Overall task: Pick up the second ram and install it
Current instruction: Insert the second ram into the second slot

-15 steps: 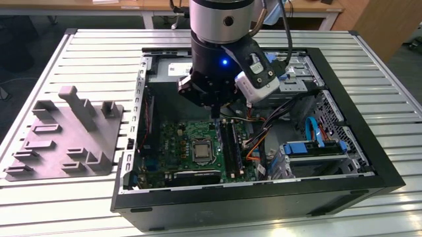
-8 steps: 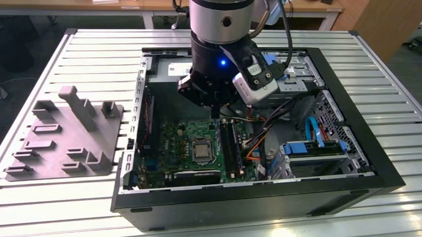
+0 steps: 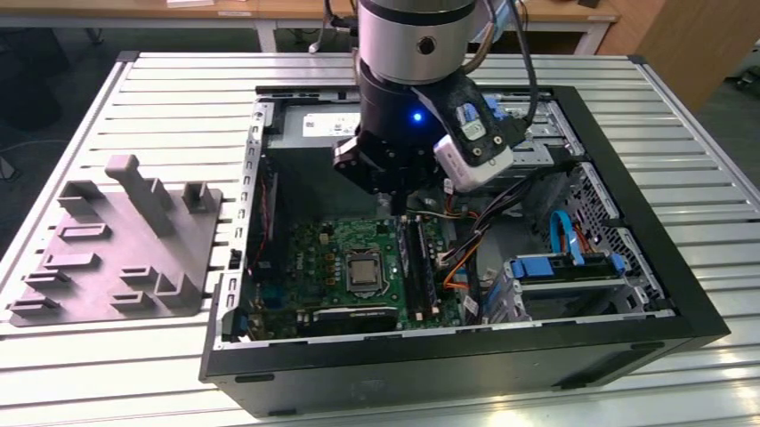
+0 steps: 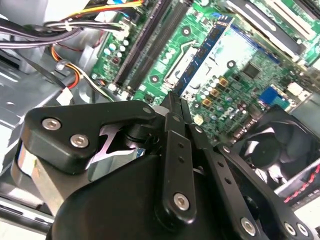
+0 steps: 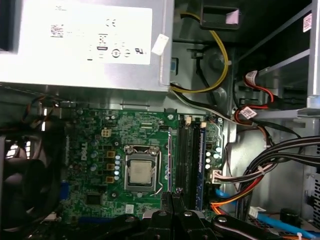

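My gripper (image 3: pixel 398 197) hangs inside the open computer case, just above the green motherboard (image 3: pixel 338 240). Both wrist views show its black fingers closed together (image 4: pixel 176 100) (image 5: pixel 175 197). A narrow blue-green stick, the second ram (image 4: pixel 205 55) (image 5: pixel 200 165), reaches out edge-on from the fingertips. It floats above the board and lies parallel to the long black socket rails (image 4: pixel 147 45) (image 5: pixel 185 160). The grip point itself is hidden behind the fingers.
The processor socket (image 5: pixel 142 172) lies beside the rails. Cable bundles (image 5: pixel 270 165) and a blue-railed drive bay (image 3: pixel 570 267) crowd the exterior view's right. A power supply (image 5: pixel 85 40) sits at the case's back and a fan (image 4: pixel 270 150) at one board edge. A grey fixture (image 3: pixel 119 249) stands outside the case.
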